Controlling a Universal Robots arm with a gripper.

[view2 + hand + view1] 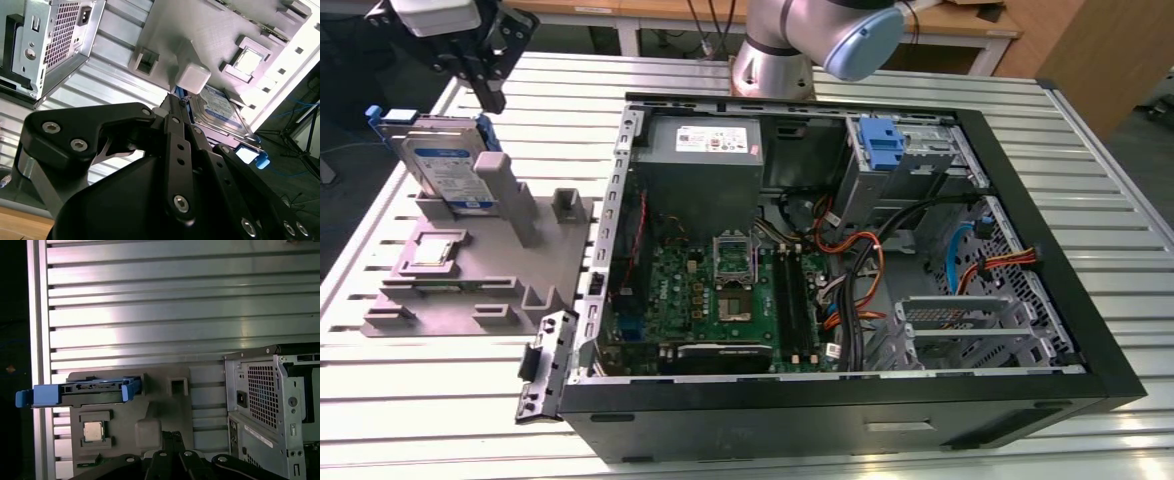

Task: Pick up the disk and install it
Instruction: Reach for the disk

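In the exterior view, the gripper (494, 100) hangs above the far corner of the counter (400, 400) on the exterior view's left. Its 2 fingers point down and are pressed together on nothing. Just below it and apart from it, the disk (447, 165) stands upright on edge in a slot of a grey fixture (507, 270), with its labelled face showing and blue rails along its sides. A small square chip (438, 250) lies flat in a pocket of the same fixture. On the exterior view's right of the fixture lies an open computer case (827, 425), with its motherboard (720, 290) and a blue bracket (881, 145) exposed.

In the second wrist view, the gripper (175, 100) is closed and empty. Its tips are near a grey post of the fixture (225, 30). The disk (222, 112) sits beyond it, untouched, and the chip (248, 61) is further off.

In the first wrist view, the gripper (172, 436) is closed over the fixture (165, 410). The disk (80, 391) is seen edge-on in its slot and the chip (93, 431) lies beside it. The computer case (270, 410) stands on the slatted counter (150, 315).
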